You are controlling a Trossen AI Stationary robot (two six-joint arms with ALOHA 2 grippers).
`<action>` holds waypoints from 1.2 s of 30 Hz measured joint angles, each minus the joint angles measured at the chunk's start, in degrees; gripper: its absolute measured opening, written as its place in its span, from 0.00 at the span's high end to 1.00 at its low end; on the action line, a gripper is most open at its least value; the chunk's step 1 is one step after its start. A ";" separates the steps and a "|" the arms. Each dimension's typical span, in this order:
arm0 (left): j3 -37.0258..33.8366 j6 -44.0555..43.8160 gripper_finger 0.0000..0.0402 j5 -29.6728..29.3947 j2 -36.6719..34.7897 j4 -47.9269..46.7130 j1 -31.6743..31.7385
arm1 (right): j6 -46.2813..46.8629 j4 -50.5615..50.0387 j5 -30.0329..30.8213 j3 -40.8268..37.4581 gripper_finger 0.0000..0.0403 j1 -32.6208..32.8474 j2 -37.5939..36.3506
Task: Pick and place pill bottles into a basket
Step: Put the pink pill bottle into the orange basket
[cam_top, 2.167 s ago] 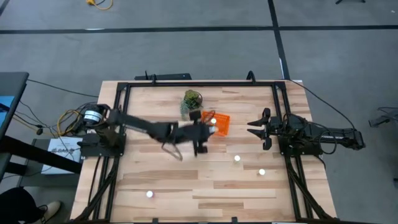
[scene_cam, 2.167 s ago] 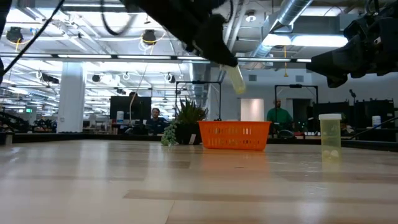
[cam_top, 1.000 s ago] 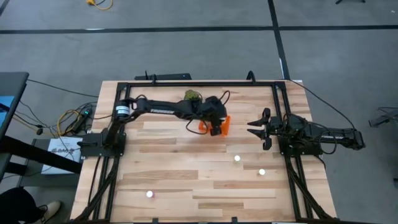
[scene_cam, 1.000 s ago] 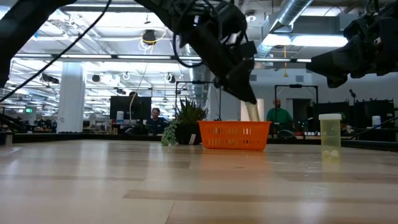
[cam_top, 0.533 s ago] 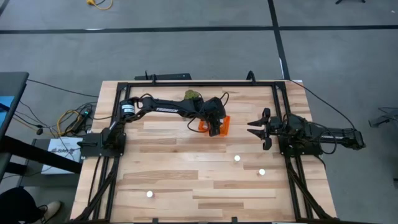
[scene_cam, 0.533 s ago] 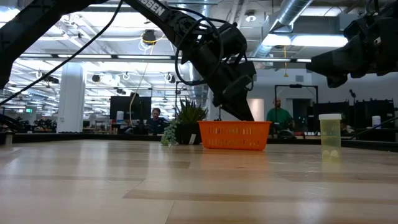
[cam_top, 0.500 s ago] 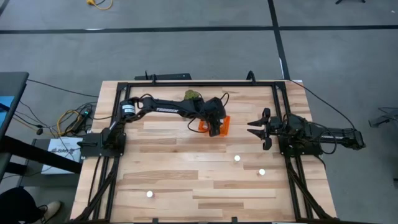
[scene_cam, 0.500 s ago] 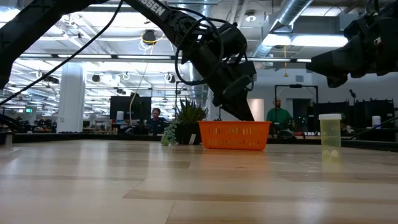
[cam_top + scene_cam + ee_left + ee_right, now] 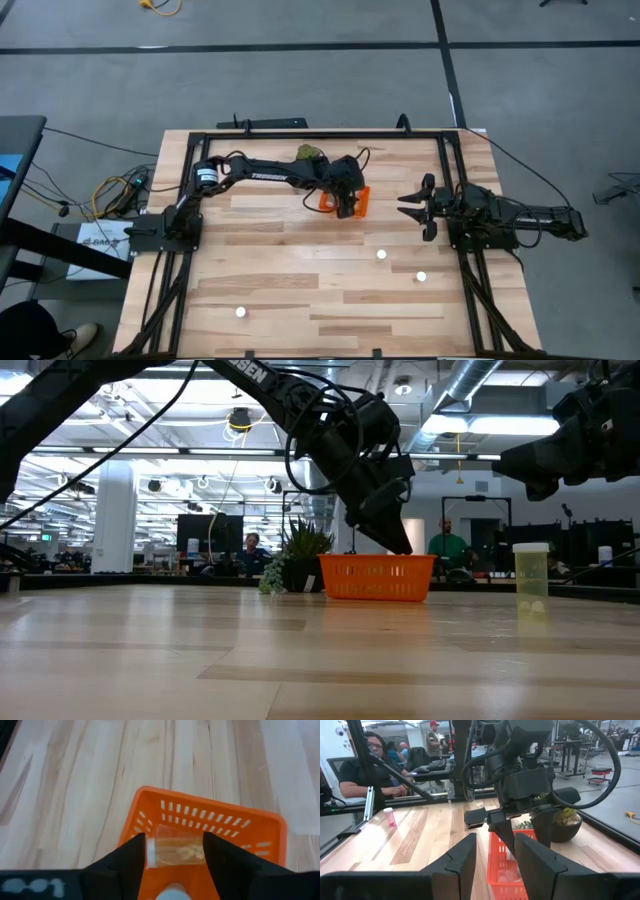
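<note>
The orange basket [image 9: 360, 200] stands on the table's far middle; it also shows in the low view [image 9: 378, 577]. My left gripper [image 9: 346, 204] hangs open just above it, fingers slanting down into its opening [image 9: 400, 546]. A clear pill bottle with a white cap [image 9: 175, 853] lies on its side on the basket's floor [image 9: 215, 822], seen between my fingers. A second white cap [image 9: 172, 895] shows beneath. Three more bottles stand on the table [image 9: 381, 255], [image 9: 421, 277], [image 9: 240, 311]. My right gripper [image 9: 415, 208] waits open at the table's right side.
A green potted plant [image 9: 308, 154] stands just beyond the basket's far left corner. A black frame [image 9: 320, 133] runs along the table's edges. One bottle stands tall at the low view's right [image 9: 530, 575]. People sit at desks beyond the table [image 9: 375, 765].
My left gripper has gone down over the basket. The bottle that hung slanted below its fingers above the basket's rim has dropped inside and no longer shows in the low view.
</note>
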 joint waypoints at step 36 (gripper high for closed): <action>-19.43 -66.94 0.51 -24.45 -35.15 -35.79 -58.22 | 0.00 0.01 -0.02 0.02 0.68 0.00 0.00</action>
